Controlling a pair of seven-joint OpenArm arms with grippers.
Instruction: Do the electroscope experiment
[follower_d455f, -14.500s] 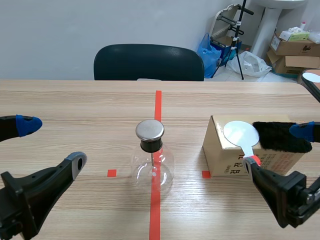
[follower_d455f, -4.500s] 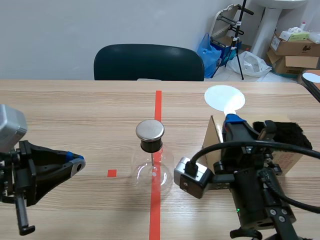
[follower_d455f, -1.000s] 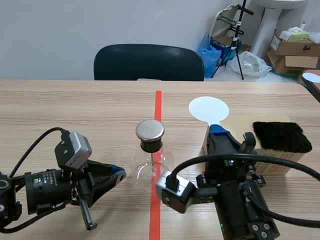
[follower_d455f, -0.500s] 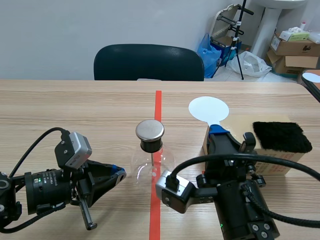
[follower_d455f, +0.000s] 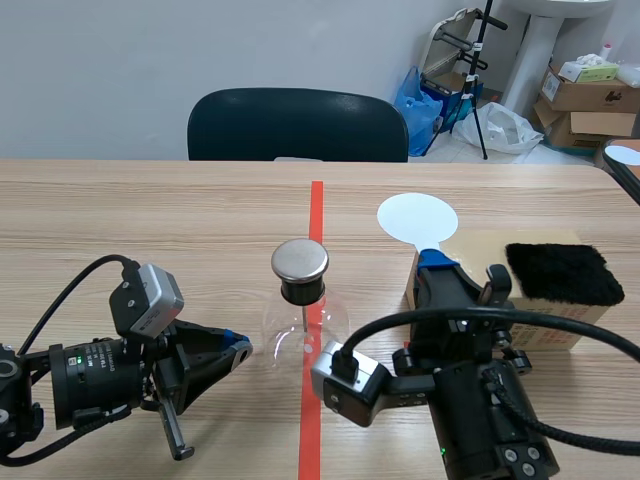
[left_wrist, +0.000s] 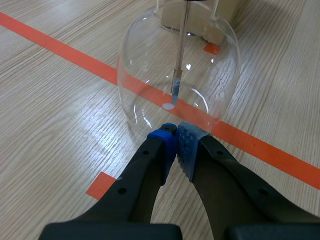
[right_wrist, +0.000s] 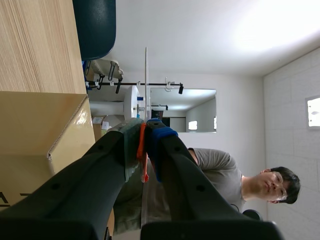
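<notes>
The electroscope, a clear glass flask (follower_d455f: 305, 335) with a metal cap (follower_d455f: 299, 260), stands on the red centre line. Its rod and foil (left_wrist: 177, 82) hang inside the glass (left_wrist: 150, 65). My left gripper (follower_d455f: 240, 348) lies low at the flask's left. It is shut on nothing, with its tips (left_wrist: 176, 137) at the flask's base. My right gripper (follower_d455f: 437, 262) points level to the right of the flask. It is shut on the red handle (right_wrist: 142, 150) of a white disc paddle (follower_d455f: 417, 217), seen edge-on (right_wrist: 146, 75) in the right wrist view.
A cardboard box (follower_d455f: 570, 325) sits right of the flask with a black fur pad (follower_d455f: 558, 273) on top. A dark chair (follower_d455f: 297, 122) stands behind the table's far edge. A person (right_wrist: 220, 170) shows in the right wrist view.
Nothing has moved in the last second. Much earlier the disc lay on the box beside the fur; it is now lifted in my right gripper, and my left gripper has come to the flask.
</notes>
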